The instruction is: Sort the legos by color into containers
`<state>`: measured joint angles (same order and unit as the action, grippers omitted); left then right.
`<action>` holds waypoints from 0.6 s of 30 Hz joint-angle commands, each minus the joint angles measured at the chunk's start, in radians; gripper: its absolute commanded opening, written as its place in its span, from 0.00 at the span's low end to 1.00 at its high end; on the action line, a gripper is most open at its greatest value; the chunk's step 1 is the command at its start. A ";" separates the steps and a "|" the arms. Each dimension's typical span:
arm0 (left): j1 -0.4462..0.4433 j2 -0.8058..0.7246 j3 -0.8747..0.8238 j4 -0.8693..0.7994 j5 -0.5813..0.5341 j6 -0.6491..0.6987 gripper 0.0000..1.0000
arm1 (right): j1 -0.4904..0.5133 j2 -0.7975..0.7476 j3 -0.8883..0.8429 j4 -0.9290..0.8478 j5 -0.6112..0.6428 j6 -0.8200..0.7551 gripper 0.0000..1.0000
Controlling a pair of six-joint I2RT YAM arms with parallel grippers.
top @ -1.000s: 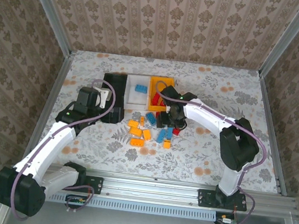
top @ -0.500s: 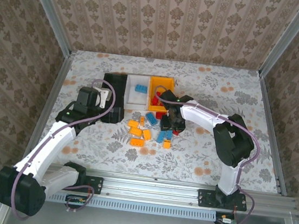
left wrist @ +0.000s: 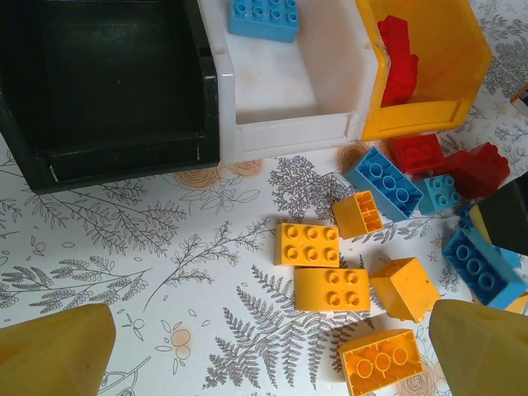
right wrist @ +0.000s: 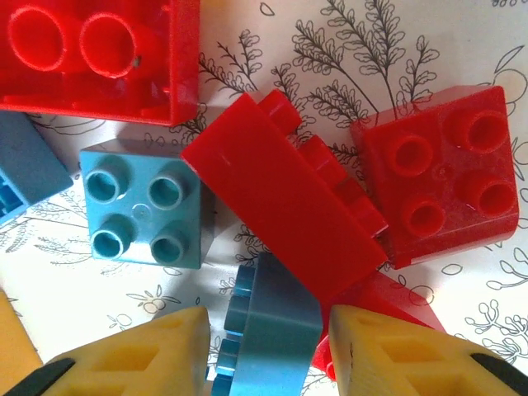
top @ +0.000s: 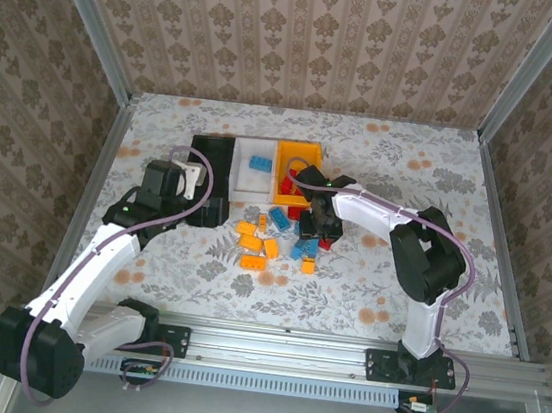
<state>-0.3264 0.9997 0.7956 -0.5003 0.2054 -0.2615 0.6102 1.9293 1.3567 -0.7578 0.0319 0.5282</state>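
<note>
Floral bench with loose bricks before three bins. Your right hand straddles a tipped blue brick, half open, hold unconfirmed; the red brick resting against it may snag and ride along. Left hand gapes, empty.

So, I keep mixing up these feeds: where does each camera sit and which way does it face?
Top external: above and behind the bases, looking down over the table; both arms show.
Left wrist: on the left arm, looking down at bins and orange bricks; yellow fingertips at bottom corners.
Right wrist: close above red bricks, facing down; yellow fingertips flank a sideways blue brick.
Shared: top and left wrist show the white bin holding a blue brick.
</note>
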 commanded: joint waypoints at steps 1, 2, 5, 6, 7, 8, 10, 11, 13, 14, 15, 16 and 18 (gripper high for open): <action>0.001 0.001 -0.009 0.007 0.009 -0.015 1.00 | -0.010 0.016 -0.014 -0.019 0.027 0.011 0.44; 0.001 0.001 -0.009 0.010 0.009 -0.015 1.00 | -0.012 0.014 -0.016 -0.018 0.026 0.010 0.44; 0.002 0.002 -0.009 0.009 0.010 -0.014 1.00 | -0.013 0.010 -0.022 -0.015 0.024 0.008 0.45; 0.001 0.003 -0.010 0.009 0.011 -0.015 1.00 | -0.013 0.011 -0.021 -0.014 0.021 0.008 0.45; 0.001 0.002 -0.010 0.009 0.011 -0.015 1.00 | -0.013 0.011 -0.021 -0.014 0.017 0.008 0.45; 0.001 0.002 -0.010 0.009 0.011 -0.014 1.00 | -0.013 0.013 -0.021 -0.011 0.013 0.007 0.45; 0.001 0.002 -0.009 0.010 0.011 -0.013 1.00 | -0.013 0.016 -0.021 -0.007 0.003 0.008 0.44; 0.001 0.003 -0.009 0.011 0.011 -0.014 1.00 | -0.013 0.017 -0.021 -0.005 0.000 0.008 0.44; 0.001 0.005 -0.010 0.011 0.011 -0.015 1.00 | -0.013 0.017 -0.021 -0.002 -0.003 0.008 0.42; 0.001 0.008 -0.009 0.011 0.012 -0.015 1.00 | -0.013 0.015 -0.021 -0.003 -0.002 0.008 0.40; 0.001 0.010 -0.010 0.012 0.014 -0.015 1.00 | -0.013 0.009 -0.023 -0.003 0.000 0.010 0.38; 0.002 0.012 -0.009 0.012 0.015 -0.016 1.00 | -0.013 0.003 -0.022 -0.002 0.002 0.009 0.37; 0.003 0.016 -0.008 0.012 0.017 -0.015 1.00 | -0.013 -0.017 -0.024 0.001 0.000 0.006 0.36</action>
<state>-0.3264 1.0077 0.7956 -0.5003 0.2058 -0.2619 0.6018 1.9278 1.3563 -0.7578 0.0338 0.5282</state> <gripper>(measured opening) 0.997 0.366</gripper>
